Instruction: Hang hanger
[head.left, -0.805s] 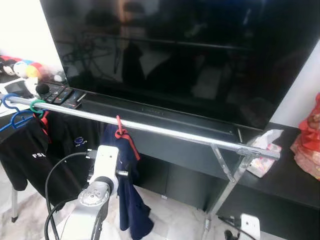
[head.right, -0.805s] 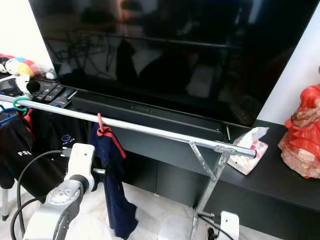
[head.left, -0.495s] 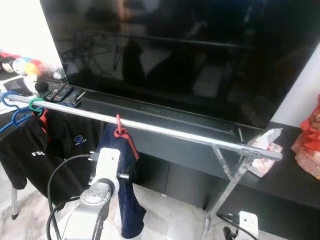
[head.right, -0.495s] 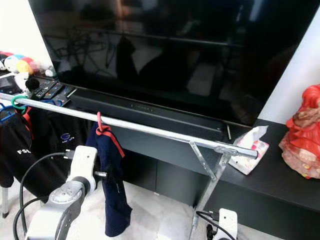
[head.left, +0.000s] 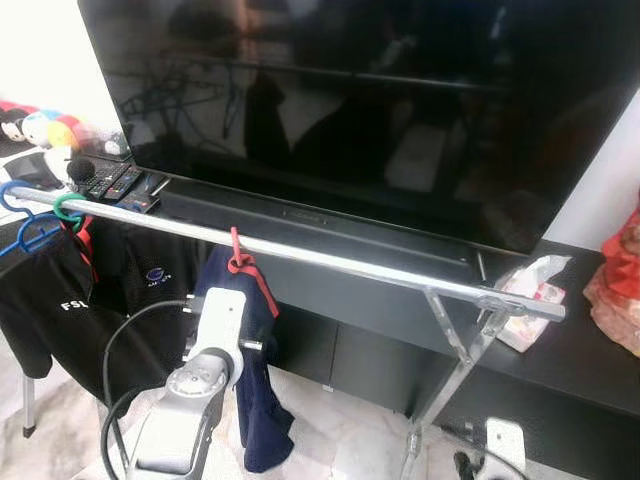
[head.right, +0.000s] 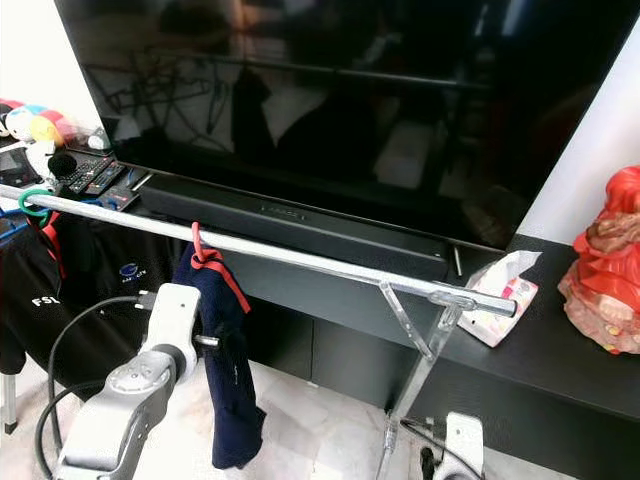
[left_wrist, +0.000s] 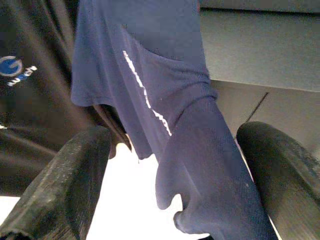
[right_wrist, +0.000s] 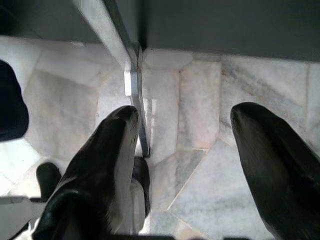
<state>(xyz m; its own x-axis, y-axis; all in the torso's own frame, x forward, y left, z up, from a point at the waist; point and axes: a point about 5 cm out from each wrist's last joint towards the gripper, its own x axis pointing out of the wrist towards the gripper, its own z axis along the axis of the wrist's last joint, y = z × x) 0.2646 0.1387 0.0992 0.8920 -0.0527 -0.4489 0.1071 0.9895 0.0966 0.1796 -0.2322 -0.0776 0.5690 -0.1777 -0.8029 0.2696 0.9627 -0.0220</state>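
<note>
Both pincers gape: left pincer by the navy garment hanging on the rail.

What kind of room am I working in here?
Most likely a home living room: a large television on a low black TV cabinet, remote controls beside it, and a metal clothes rail with hung garments in front.

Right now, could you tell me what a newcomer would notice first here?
A big dark TV looms behind a silver rail. A navy shirt hangs mid-rail on a red hanger, and the left gripper sits open around it.
</note>
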